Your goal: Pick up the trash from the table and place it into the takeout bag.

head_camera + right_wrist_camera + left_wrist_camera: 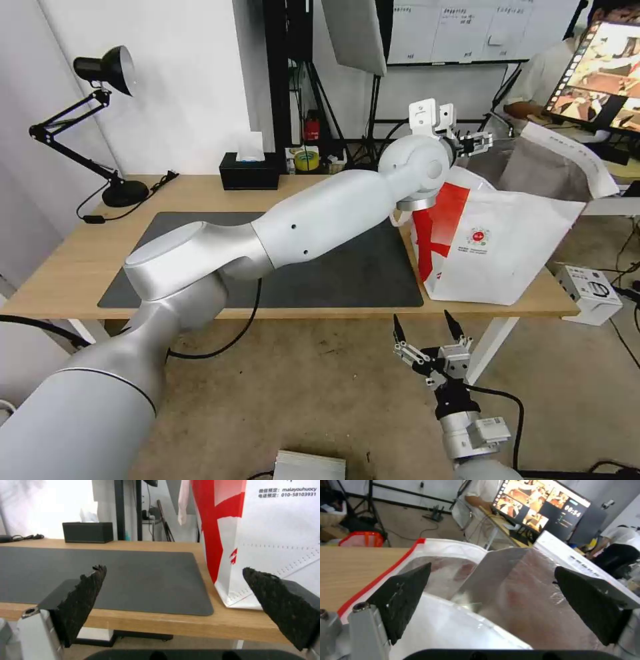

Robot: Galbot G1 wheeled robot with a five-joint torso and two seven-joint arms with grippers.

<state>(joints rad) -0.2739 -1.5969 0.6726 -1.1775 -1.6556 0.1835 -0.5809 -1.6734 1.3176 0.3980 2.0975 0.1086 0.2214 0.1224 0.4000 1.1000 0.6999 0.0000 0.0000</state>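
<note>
The takeout bag (507, 247) stands open at the right end of the table (80, 253), white with a red side panel and a small red logo. My left arm reaches across the dark grey mat (360, 273), and my left gripper (481, 142) hovers open over the bag's mouth. The left wrist view looks down between the left gripper's (492, 567) empty fingers at the silver foil lining (526, 592). In front of the table's front edge, my right gripper (422, 317) points forward, open and empty. In its wrist view the right gripper (174, 568) faces the mat (133, 575) and bag (276, 530). The trash is out of view.
A black tissue box (249, 171) sits at the table's back edge, and a tape roll is behind the table. A black desk lamp (125, 193) stands at the far left. A white device (593, 290) lies on the floor right of the table, and a monitor (600, 73) stands behind the bag.
</note>
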